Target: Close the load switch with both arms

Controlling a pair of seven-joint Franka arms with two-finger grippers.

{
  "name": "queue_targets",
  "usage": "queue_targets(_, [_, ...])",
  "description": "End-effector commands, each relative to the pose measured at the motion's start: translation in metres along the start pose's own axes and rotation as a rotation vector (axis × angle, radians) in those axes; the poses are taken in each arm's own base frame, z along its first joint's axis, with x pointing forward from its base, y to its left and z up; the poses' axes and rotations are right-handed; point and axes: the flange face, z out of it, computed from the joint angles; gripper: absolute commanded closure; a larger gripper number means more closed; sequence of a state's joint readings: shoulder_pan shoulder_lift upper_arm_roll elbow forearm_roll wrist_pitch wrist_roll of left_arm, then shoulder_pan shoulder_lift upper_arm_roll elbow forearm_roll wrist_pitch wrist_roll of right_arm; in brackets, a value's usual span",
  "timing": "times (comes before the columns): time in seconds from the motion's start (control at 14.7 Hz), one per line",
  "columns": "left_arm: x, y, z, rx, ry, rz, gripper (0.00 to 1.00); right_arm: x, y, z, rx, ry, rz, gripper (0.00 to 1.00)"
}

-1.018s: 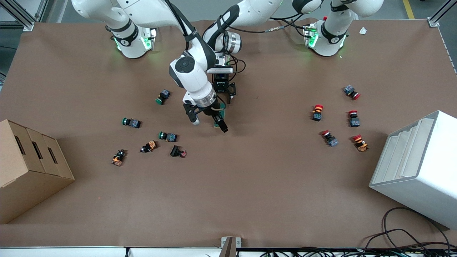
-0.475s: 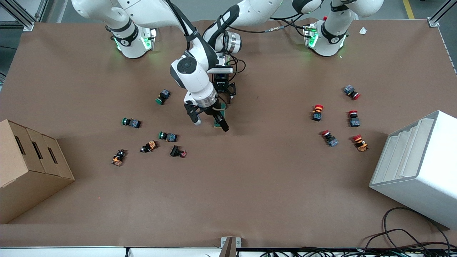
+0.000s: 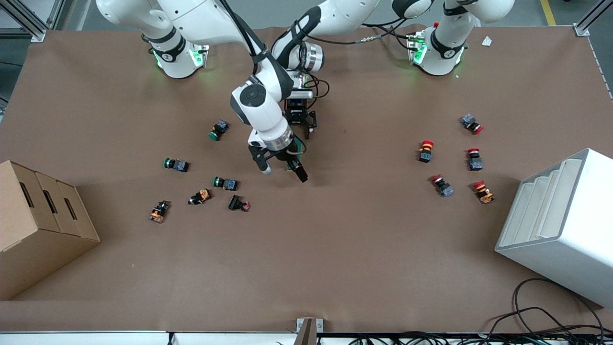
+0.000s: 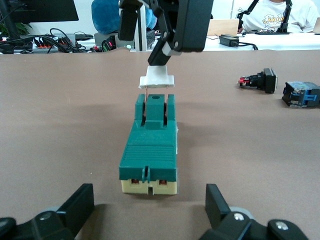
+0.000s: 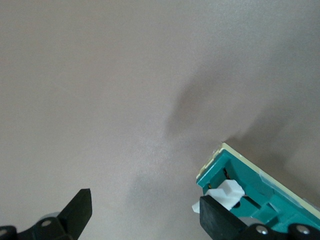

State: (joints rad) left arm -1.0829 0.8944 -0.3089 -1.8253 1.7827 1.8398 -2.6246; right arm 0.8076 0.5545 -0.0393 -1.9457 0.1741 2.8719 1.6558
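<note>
The load switch (image 3: 296, 154) lies mid-tabletop (image 3: 335, 249), mostly hidden under the arms in the front view. The left wrist view shows its raised white toggle (image 4: 156, 82) touched by one finger of the spread right claw (image 3: 283, 171). The left claw (image 4: 150, 215) is spread, flanking its cream end.

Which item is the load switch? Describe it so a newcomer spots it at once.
Look mid-table where both arms meet: the load switch lies under the right gripper, beside the open left gripper. Unlike the round-capped push buttons, it is a teal oblong block with a white handle.
</note>
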Motion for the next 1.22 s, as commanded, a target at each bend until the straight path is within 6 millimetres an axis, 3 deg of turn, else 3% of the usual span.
queue_targets(0.0, [-0.071, -0.022, -0.013, 0.003, -0.147, 0.052, 0.01, 0.004, -0.001, 0.015, -0.013, 0.005, -0.017, 0.0])
queue_targets(1.15, [-0.067, -0.022, -0.01, 0.006, -0.14, 0.052, 0.01, 0.028, -0.006, 0.052, -0.026, 0.027, -0.018, 0.0])
